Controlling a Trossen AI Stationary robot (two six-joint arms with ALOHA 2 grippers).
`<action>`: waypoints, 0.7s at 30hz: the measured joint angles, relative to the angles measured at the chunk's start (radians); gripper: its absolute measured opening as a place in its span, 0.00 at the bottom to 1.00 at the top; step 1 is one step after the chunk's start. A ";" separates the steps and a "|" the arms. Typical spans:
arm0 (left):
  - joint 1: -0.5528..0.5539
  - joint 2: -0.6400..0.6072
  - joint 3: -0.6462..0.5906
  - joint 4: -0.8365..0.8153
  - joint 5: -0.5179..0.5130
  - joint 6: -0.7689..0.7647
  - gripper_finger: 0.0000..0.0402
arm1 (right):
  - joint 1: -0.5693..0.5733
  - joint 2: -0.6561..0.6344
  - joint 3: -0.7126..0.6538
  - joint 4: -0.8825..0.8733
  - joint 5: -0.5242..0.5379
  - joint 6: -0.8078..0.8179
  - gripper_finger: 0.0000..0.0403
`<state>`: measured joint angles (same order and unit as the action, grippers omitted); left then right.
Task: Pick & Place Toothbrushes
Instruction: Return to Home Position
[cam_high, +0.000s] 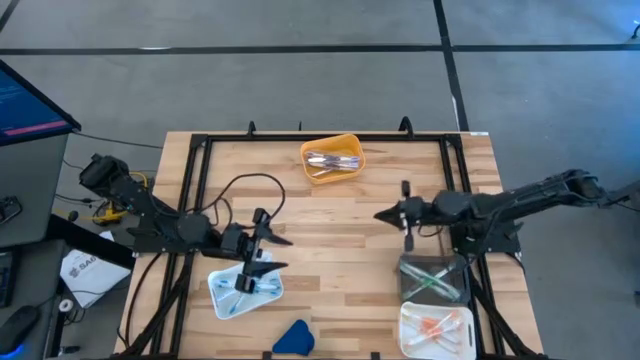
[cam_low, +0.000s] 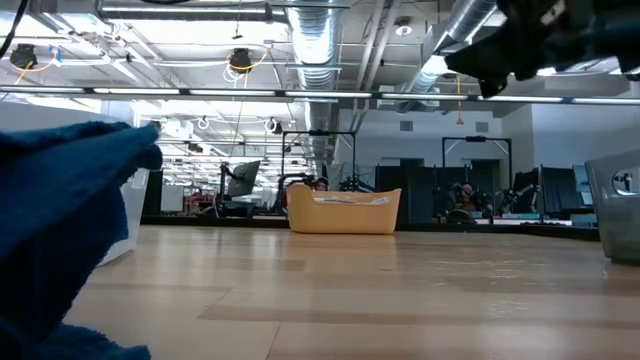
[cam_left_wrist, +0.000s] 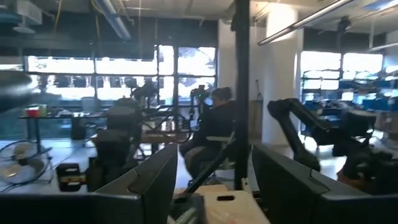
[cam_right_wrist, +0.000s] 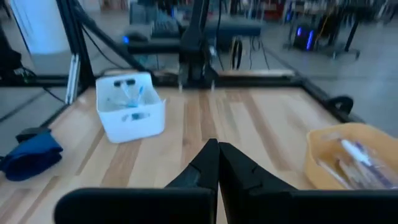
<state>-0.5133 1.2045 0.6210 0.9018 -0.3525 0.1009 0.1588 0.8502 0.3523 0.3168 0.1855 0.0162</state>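
High view — toothbrushes (cam_high: 432, 281) lie in grey bin (cam_high: 404, 264), near right gripper (cam_high: 381, 213).

- A blue cloth-like object (cam_low: 60, 230) is seen filling the left foreground.
- A yellow bin (cam_low: 344, 212) is seen upright on the wooden table (cam_low: 350, 290), far middle.
- A grey bin (cam_low: 620, 205) is cut off at the right edge.
- Part of a dark arm (cam_low: 540, 40) is seen overhead, upper right.
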 joint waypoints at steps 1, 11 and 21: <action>0.012 0.000 0.000 -0.011 0.000 0.000 0.51 | -0.013 -0.031 -0.034 0.032 -0.015 -0.010 0.00; 0.142 0.094 0.000 -0.019 -0.003 -0.008 0.51 | -0.092 -0.235 -0.258 0.119 -0.033 -0.066 0.00; 0.275 0.170 0.000 0.034 0.001 -0.248 0.51 | -0.200 -0.482 -0.344 0.065 -0.165 -0.093 0.00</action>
<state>-0.2386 1.3750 0.6212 0.9362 -0.3510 -0.1474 -0.0411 0.3686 0.0082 0.3818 0.0205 -0.0770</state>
